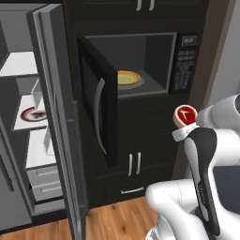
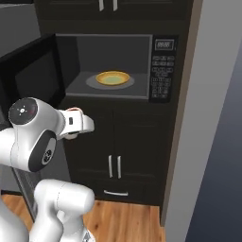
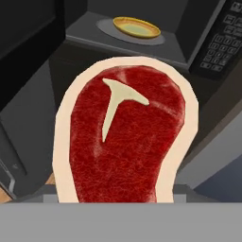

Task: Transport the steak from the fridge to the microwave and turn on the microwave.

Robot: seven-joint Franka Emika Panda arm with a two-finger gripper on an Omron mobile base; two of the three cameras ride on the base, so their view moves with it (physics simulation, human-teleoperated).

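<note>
Nearest in the hand view is the steak (image 3: 125,137), clamped in the end effector (image 3: 118,201), whose jaws stand wide on the meat's lower end and are mostly hidden behind it. The steak stands on edge, its long axis running from 6 to 12 o'clock, and the white T-shaped bone mark sits in its upper half. In the left base view it shows as a small red disc (image 1: 185,115) at the tip of the arm, below and at about 4 o'clock from the microwave (image 1: 185,61) cavity.

The coming move turns, I judge, on one relation: the yellow-orange plate (image 3: 136,27) on the microwave floor lies at 12 o'clock from the steak, farther off and higher, so the carry goes forward and up through the open door (image 1: 98,98).

Farthest left, the fridge (image 1: 51,117) stands open with a dark round plate (image 1: 33,114) on a shelf.

The microwave's keypad (image 2: 160,78) and display are too small to read; no brand is legible.
</note>
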